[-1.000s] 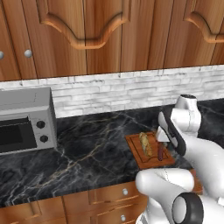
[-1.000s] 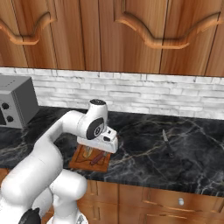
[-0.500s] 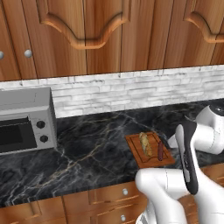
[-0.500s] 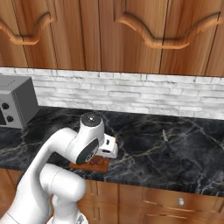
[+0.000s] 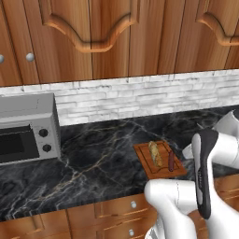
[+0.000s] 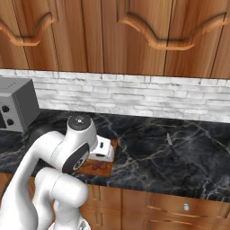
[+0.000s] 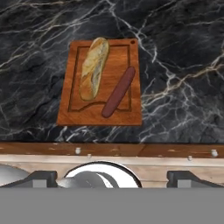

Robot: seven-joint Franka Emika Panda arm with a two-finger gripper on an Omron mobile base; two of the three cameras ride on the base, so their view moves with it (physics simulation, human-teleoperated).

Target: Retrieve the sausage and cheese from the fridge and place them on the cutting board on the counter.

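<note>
The reddish-brown cutting board (image 7: 99,114) lies on the black marble counter (image 7: 183,52) near its front edge. The dark red sausage (image 7: 118,92) rests aslant on the board's right half, next to a tan oblong loaf (image 7: 93,68). In the left base view the board (image 5: 160,173) carries the sausage (image 5: 171,161) beside the loaf (image 5: 155,154). My gripper (image 7: 113,179) hangs above the drawer fronts, back from the board, open and holding nothing, its fingertips (image 7: 41,178) wide apart. The arm covers most of the board (image 6: 99,169) in the right base view. The cheese and the fridge are out of view.
A grey toaster oven (image 5: 25,128) stands on the counter at the left. A knife (image 6: 172,146) lies on the marble to the right of the board. Wooden wall cabinets (image 5: 107,37) hang above a white brick backsplash (image 5: 140,95). Brown drawers with knobs (image 7: 212,153) run below the counter.
The hand has drawn back from over the board toward the counter's front edge, and the arm has folded nearer the base. The sausage and loaf stay on the board. The jaws stay open.
</note>
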